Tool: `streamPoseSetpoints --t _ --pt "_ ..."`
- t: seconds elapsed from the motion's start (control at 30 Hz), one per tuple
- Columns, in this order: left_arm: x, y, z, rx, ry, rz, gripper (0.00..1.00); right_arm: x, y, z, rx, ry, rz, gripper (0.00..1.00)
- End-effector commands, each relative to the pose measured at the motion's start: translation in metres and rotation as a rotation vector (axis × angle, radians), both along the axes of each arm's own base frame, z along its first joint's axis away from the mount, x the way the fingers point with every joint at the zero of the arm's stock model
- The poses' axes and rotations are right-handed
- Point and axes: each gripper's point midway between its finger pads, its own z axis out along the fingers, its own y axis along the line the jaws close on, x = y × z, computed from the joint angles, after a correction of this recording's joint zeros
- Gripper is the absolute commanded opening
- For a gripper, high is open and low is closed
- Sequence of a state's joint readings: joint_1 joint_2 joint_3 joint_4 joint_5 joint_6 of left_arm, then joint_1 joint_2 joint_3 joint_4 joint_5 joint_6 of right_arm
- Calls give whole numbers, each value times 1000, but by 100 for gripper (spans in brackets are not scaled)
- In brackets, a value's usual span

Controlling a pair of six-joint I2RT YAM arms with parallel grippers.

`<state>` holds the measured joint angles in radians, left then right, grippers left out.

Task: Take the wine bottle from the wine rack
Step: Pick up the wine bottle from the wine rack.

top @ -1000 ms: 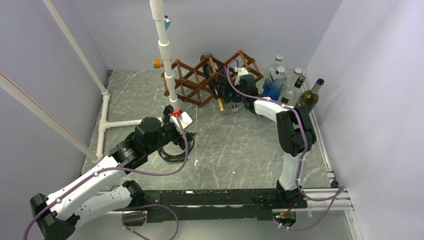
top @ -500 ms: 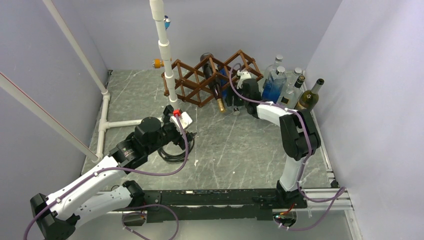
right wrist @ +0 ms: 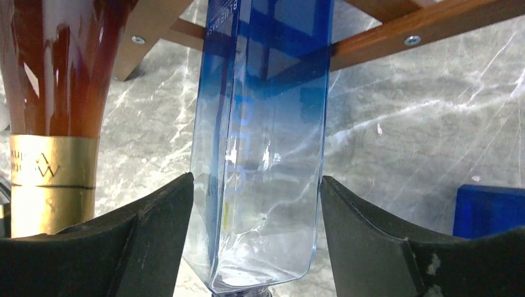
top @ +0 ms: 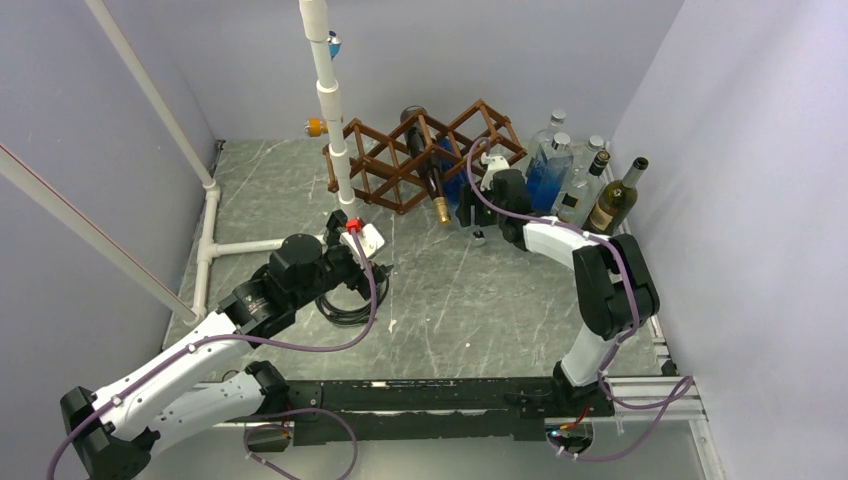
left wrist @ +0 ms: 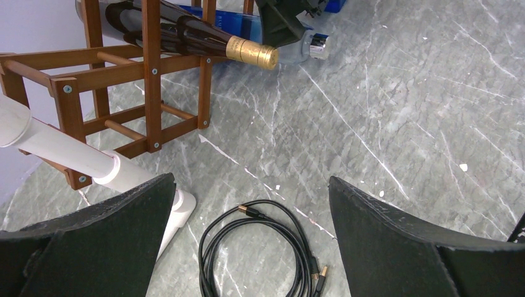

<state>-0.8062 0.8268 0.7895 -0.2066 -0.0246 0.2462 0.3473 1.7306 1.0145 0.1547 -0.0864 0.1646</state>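
Rack: the wine rack [left wrist: 150, 74] is standing at the far side of the table [top: 450, 300], toward 11 o'clock from the right arm's base.
Bottle: the blue glass bottle [right wrist: 260, 154] is lying in the rack, apparently in a low cell, with its capped end poking out toward the arms.
Long axis: it is running roughly from 11 o'clock down to 5 o'clock in the top view.
Right gripper: the right gripper [right wrist: 255, 185] is holding the blue glass bottle across its body at a middling width, with both pads [right wrist: 155, 235] touching its flat sides.
Left gripper: the left gripper [left wrist: 251, 180] is hanging wide open over a coiled black cable [left wrist: 260, 247]; the bottle is lying at its 2 o'clock, well apart.
Nearer arm: the right one is already on the bottle.
Neighbour: a dark bottle with gold foil [left wrist: 179, 32] is lying just beside it at 9 o'clock.
Coming move: judging by the axis, the draw is likely heading toward 5 o'clock, straight along the bottle.
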Motion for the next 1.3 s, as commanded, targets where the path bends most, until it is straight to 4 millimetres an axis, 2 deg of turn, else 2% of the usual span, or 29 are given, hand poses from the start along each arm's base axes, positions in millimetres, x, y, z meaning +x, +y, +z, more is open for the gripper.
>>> streamPoseSetpoints --t 0.0,0.2,0.4,0.7,1.27 --pt "3 2 23 -44 -51 14 100 -19 -7 -5 -29 42 17 74" --pt "2 3 23 -43 -52 14 99 -15 -7 1 -37 32 14 83" --pt "2 3 23 -43 -52 14 100 -11 -6 1 -43 31 15 89" --pt "3 3 23 -42 -51 15 100 -3 -3 2 -45 32 22 93" --pt "3 3 23 -42 -55 17 100 5 4 -11 -45 90 27 98"
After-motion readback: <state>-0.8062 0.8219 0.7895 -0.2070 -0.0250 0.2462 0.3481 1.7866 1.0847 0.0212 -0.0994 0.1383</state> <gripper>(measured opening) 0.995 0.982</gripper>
